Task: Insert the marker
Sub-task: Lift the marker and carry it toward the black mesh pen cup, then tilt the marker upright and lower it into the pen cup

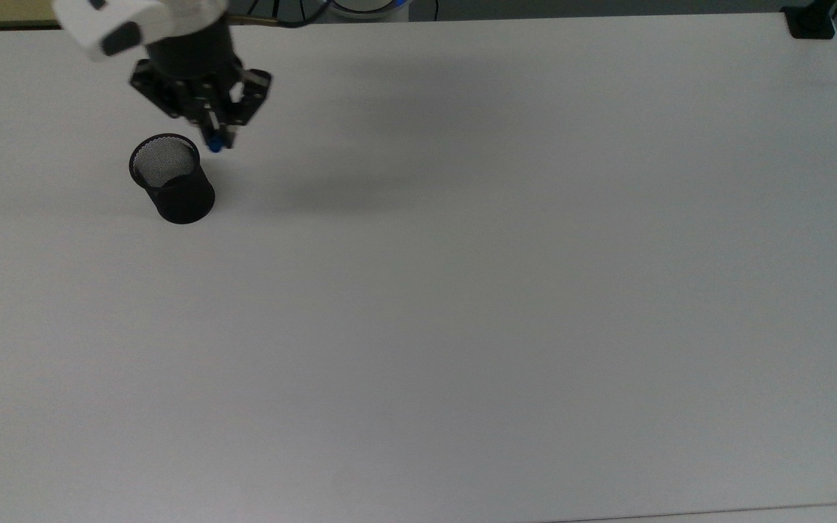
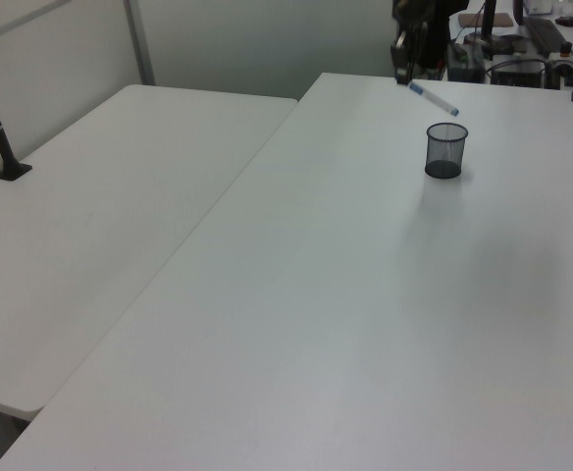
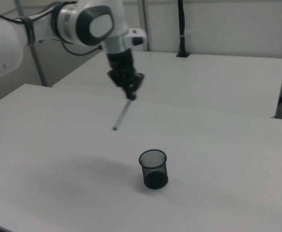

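My gripper (image 1: 216, 136) (image 3: 130, 96) hangs high over the table, shut on the blue-capped end of the marker (image 3: 122, 114) (image 2: 434, 99). The white barrel slants downward from the fingers, its small blue tip lowest. The black mesh cup (image 1: 171, 178) (image 2: 445, 150) (image 3: 153, 168) stands upright on the white table. In the top view the gripper sits just up and to the right of the cup's rim. The left view shows the marker's tip above and a little right of the centre of the cup's mouth, clear of it.
The white table (image 1: 462, 290) spreads wide around the cup. A second white table (image 2: 100, 216) stands alongside in the left view. A black clamp post (image 1: 811, 22) sits at the top view's far right corner.
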Tool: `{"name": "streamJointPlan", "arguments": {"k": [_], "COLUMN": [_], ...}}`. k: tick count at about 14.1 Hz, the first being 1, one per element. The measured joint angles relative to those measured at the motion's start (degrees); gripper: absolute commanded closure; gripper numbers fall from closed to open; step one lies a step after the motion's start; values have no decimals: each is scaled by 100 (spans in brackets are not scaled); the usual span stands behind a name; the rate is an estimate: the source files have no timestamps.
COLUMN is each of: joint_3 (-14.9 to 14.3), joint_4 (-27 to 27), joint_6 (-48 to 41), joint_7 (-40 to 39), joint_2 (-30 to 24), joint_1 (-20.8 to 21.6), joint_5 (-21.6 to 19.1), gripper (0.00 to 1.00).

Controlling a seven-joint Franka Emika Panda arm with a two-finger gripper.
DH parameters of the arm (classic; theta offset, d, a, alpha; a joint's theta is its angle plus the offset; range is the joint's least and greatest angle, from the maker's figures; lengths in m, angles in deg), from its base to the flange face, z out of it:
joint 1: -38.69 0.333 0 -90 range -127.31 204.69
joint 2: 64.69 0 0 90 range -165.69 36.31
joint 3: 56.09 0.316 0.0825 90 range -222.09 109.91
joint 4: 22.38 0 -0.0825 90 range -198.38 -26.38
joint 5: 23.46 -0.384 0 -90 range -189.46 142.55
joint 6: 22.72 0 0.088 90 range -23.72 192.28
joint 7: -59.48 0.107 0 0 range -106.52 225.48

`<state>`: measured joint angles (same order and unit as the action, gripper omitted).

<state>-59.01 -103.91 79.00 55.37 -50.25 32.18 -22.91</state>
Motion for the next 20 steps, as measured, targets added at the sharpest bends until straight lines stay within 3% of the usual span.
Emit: {"name": "streamJointPlan", "arguments": {"k": [2, 6, 9, 14, 20], "joint_3": [-8, -10, -12, 12, 66], "joint_4": [3, 10, -132, -1274, -2077], "joint_6": [585, 1319, 1757, 2461, 2850], "joint_7": [-160, -219, -259, -282, -557], "joint_2": [7, -30, -131, -484, -694], "joint_1": [-461, -964, -1312, -1347, -1323], "joint_5": [-9, -50, -351, -402, -402], "gripper": [98, 98, 98, 98, 98]}}
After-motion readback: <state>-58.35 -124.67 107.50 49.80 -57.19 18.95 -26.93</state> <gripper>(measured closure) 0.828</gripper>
